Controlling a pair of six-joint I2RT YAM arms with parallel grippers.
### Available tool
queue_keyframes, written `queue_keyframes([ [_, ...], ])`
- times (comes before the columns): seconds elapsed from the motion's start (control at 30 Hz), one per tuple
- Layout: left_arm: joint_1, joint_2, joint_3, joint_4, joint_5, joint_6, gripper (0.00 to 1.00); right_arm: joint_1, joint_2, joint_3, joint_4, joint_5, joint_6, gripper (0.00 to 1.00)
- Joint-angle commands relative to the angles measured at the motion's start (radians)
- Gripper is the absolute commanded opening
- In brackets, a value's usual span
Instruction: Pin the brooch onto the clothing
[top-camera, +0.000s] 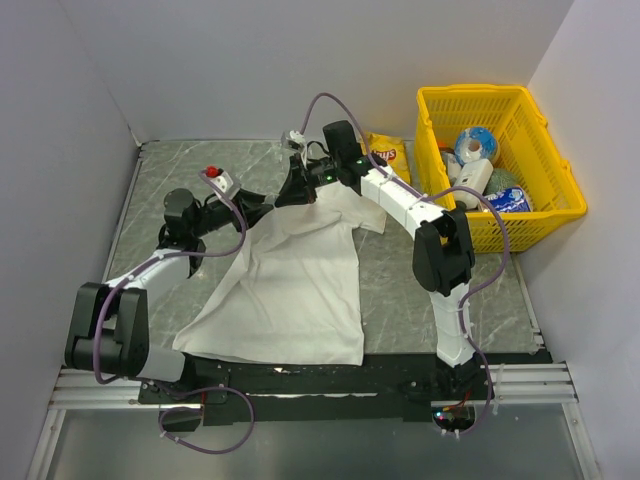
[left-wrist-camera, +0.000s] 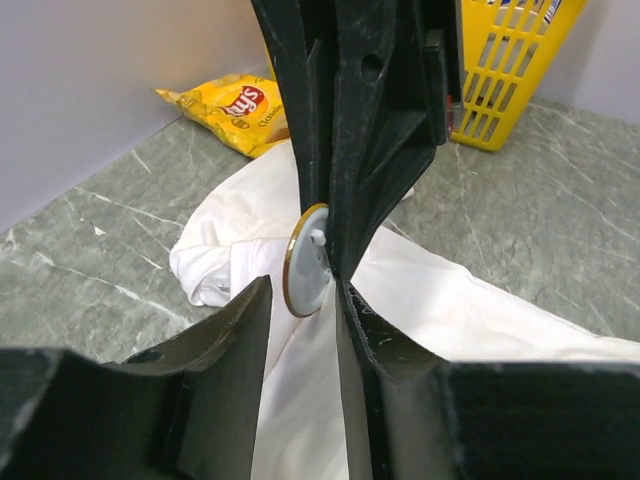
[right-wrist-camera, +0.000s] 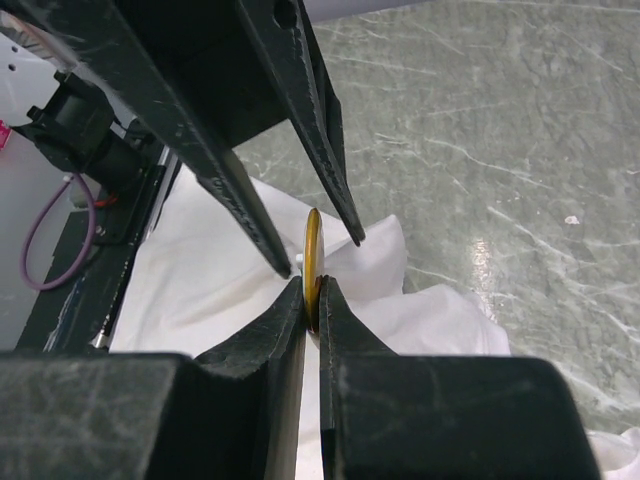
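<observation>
Top view: bright, even, diffuse light from overhead; shadows soft & faint, darker strip along bottom edge. Slight bend in straight lines near frame corners. The clothing (top-camera: 290, 290) reads white with grey shading, folds show plainly. Left wrist view: left gripper (left-wrist-camera: 305, 288) fingers at bottom are dark, blurred, no surface detail; the brooch (left-wrist-camera: 305, 262) is fairly sharp, gold rim glints. Right wrist view: right gripper (right-wrist-camera: 311, 290) fingers have grey sheen, soft focus; glare patch on table (right-wrist-camera: 482, 255) mid-right.
</observation>
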Motion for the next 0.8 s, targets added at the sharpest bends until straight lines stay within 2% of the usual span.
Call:
queue_keyframes([
  [0.0, 0.007, 0.035, 0.047, 0.127, 0.064, -0.024, 0.34, 0.006, -0.088, 0.010, 0.011, -0.040, -0.018, 0.07],
  [0.13, 0.006, 0.064, 0.070, 0.144, 0.088, -0.042, 0.23, 0.006, -0.083, 0.011, 0.006, -0.045, -0.019, 0.07],
  [0.27, 0.007, 0.082, 0.082, 0.164, 0.113, -0.059, 0.01, 0.008, -0.080, 0.011, 0.003, -0.039, -0.019, 0.07],
  [0.47, 0.007, 0.067, 0.073, 0.150, 0.087, -0.047, 0.01, 0.008, -0.091, 0.000, 0.026, -0.007, 0.001, 0.11],
  [0.5, 0.009, 0.062, 0.065, 0.150, 0.078, -0.045, 0.01, 0.008, -0.092, -0.006, 0.029, 0.003, 0.001, 0.15],
  [0.53, 0.007, 0.058, 0.062, 0.147, 0.069, -0.042, 0.01, 0.008, -0.095, -0.010, 0.034, 0.012, 0.005, 0.31],
  [0.6, 0.007, 0.046, 0.056, 0.136, 0.047, -0.028, 0.01, 0.006, -0.107, -0.030, 0.054, 0.032, 0.007, 0.46],
  [0.7, 0.007, 0.038, 0.061, 0.104, 0.021, -0.002, 0.01, 0.008, -0.126, -0.056, 0.077, 0.052, 0.012, 0.59],
  [0.77, 0.007, 0.035, 0.064, 0.082, 0.009, 0.008, 0.01, 0.006, -0.132, -0.058, 0.075, 0.061, 0.007, 0.63],
])
